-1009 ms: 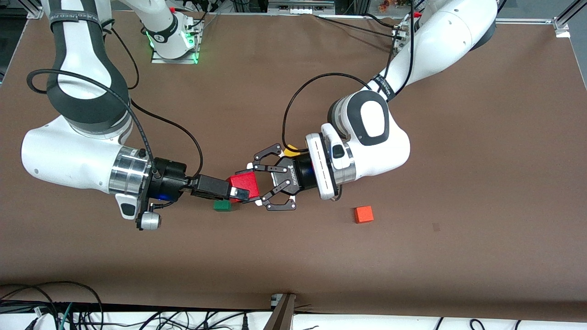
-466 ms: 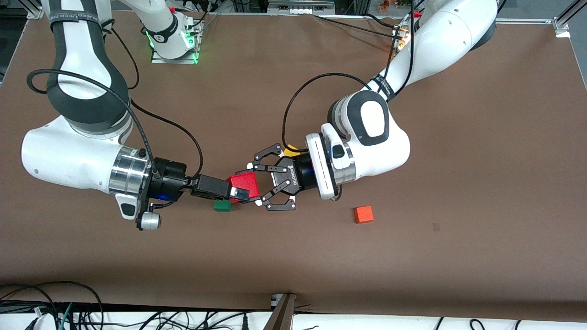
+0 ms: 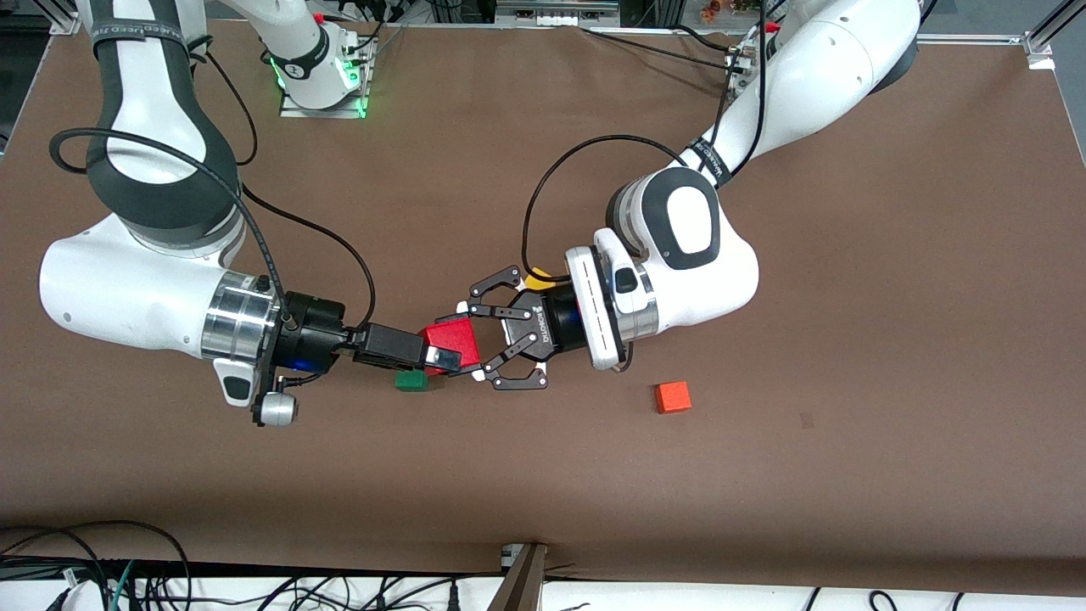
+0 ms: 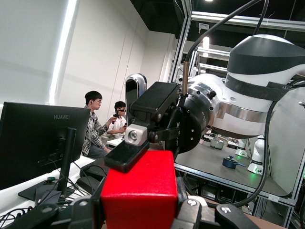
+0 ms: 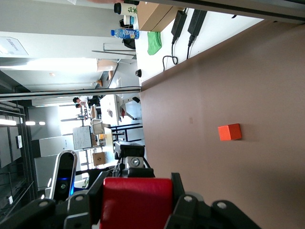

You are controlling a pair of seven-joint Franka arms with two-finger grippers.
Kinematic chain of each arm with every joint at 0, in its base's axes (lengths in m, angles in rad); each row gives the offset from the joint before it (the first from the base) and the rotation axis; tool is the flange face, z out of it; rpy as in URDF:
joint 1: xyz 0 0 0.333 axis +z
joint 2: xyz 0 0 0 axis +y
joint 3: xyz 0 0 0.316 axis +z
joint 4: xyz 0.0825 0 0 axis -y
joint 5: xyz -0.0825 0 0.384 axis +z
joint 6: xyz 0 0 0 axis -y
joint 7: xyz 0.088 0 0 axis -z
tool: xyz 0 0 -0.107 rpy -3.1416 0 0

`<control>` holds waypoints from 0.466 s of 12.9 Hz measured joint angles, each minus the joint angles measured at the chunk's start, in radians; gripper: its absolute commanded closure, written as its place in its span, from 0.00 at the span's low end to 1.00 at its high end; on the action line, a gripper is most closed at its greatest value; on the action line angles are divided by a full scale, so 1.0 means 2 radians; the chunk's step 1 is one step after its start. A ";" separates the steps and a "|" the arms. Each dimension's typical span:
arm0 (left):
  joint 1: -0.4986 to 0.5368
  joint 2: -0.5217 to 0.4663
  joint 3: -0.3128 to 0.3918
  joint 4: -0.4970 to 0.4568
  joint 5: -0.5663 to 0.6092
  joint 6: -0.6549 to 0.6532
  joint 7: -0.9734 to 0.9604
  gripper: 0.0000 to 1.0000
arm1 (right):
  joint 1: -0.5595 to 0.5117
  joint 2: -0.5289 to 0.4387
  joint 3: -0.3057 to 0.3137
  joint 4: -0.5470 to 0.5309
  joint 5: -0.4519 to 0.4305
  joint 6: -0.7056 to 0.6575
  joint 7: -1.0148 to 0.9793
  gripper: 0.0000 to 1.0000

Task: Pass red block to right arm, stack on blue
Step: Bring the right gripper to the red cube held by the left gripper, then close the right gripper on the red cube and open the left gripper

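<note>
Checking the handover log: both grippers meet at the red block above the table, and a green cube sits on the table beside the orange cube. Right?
Not quite. In the front view the green cube sits under the left gripper, well apart from the orange cube. The left gripper and right gripper do meet at the red block.

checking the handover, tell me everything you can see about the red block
The red block is a small, bright red cube with matte, plain faces and crisp edges, slightly tilted. It is held up in the air between both arms, above the table and just over the green cube. The right gripper has a black finger on it, and the left gripper brackets it too. Both grippers hold it.
</note>
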 measured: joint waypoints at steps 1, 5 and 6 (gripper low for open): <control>0.000 0.000 0.000 0.000 0.000 0.000 0.000 1.00 | 0.000 0.000 0.000 0.000 0.000 0.000 0.000 1.00; 0.000 0.000 0.000 0.000 0.000 0.000 0.000 0.00 | 0.000 0.000 0.000 0.000 0.000 0.000 0.000 1.00; 0.000 0.000 -0.001 0.000 0.000 0.000 -0.003 0.00 | 0.000 0.000 0.000 0.000 0.000 0.000 0.000 1.00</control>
